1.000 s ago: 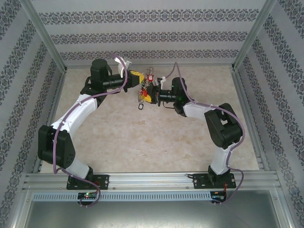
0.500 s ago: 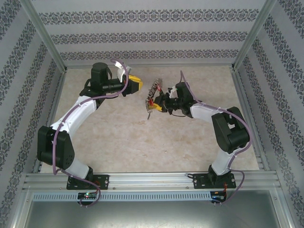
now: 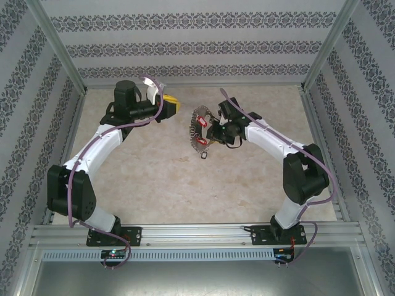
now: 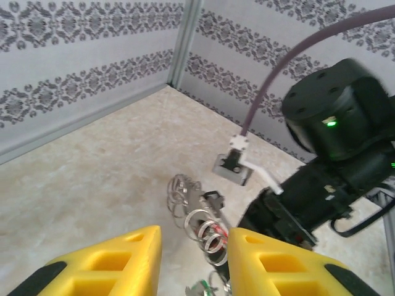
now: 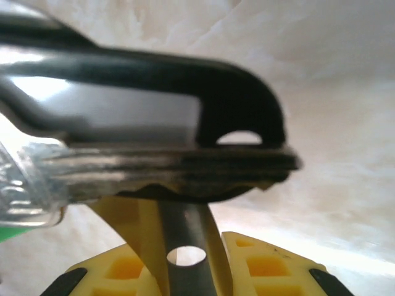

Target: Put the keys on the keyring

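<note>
My right tool [image 3: 208, 132] is pinching the one keyring [image 3: 199, 132] and holds it over the surface [image 3: 154, 179] near the middle, with the ring's small metal links hanging loose. Two red keys [image 3: 196, 122] show against the ring in the top view. My left tool [image 3: 174, 106] stands spread and empty, apart from the ring, near the far edge, a little left of the middle.
</note>
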